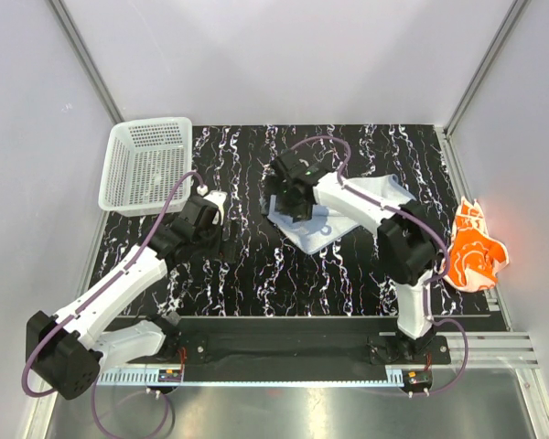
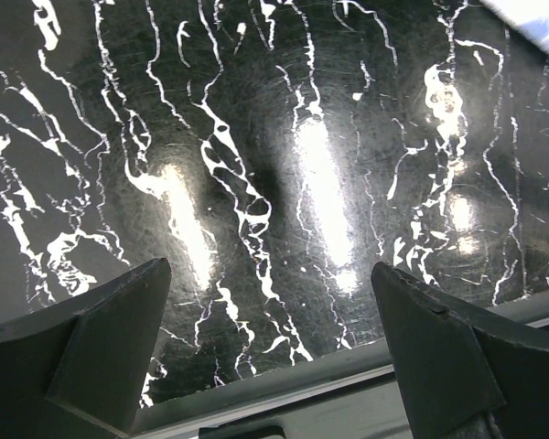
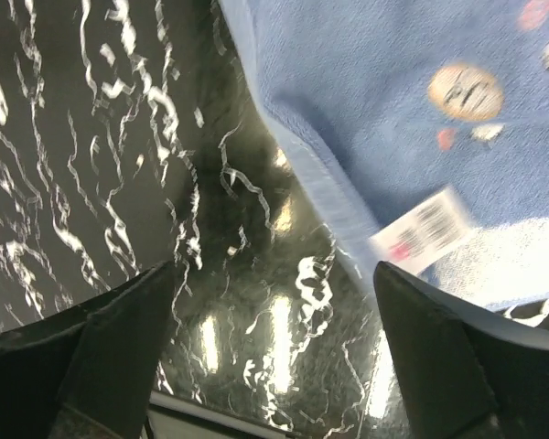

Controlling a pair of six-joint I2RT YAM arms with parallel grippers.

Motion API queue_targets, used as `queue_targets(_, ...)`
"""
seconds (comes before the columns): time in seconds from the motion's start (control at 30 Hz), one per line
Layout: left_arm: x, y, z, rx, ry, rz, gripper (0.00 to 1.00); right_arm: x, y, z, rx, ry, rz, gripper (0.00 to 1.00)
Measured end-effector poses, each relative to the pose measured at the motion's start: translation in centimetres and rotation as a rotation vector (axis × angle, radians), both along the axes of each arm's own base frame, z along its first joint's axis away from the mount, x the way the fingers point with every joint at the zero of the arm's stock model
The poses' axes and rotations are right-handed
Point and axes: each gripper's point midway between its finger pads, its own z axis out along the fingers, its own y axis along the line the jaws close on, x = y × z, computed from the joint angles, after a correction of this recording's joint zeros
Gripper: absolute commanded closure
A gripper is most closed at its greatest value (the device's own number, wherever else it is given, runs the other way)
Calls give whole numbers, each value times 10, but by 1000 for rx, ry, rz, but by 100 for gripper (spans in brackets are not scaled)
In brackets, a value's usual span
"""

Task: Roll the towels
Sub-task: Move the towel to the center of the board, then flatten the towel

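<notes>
Where it lies, blue towel (image 1: 316, 234) slants.

The white-and-black left arm (image 1: 119, 283) extends toward one o'clock; the black two-finger left gripper (image 2: 265, 274) has its jaws spread wide. The white-and-black right arm (image 1: 361, 208) reaches toward ten o'clock; the right gripper (image 3: 274, 270) also has its jaws wide apart.

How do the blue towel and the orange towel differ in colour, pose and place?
Colour: the blue towel is light blue with a few small prints; the orange towel is bright orange and white.
Pose: the blue towel lies spread out; the orange towel is crumpled.
Place: the blue towel sits mid-mat under the right gripper; the orange towel lies at the mat's right edge.
Both are cloth, neither rolled.
</notes>
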Motion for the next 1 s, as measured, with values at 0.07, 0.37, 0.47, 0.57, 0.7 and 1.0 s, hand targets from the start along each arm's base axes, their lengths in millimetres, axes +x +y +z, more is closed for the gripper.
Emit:
queue_targets(0.07,0,2,0,12,-2,8,1,-7,10,0,-5,6,26,0)
queue_targets(0.37,1,-7,-11,15,41,28,1,15,-70,56,-63,-154,-153,0)
queue_targets(0.47,1,-24,-23,-6,80,26,1,9,-132,57,-70,-155,-275,0)
queue_targets(0.57,2,-51,-37,-36,128,11,1,-5,-193,43,-101,-125,-402,0)
queue_targets(0.7,12,-95,-54,-37,182,-14,1,-35,-215,28,-124,-84,-425,0)
queue_targets(1.0,32,-173,-90,-37,234,-8,1,-70,-218,33,-79,-112,-405,0)
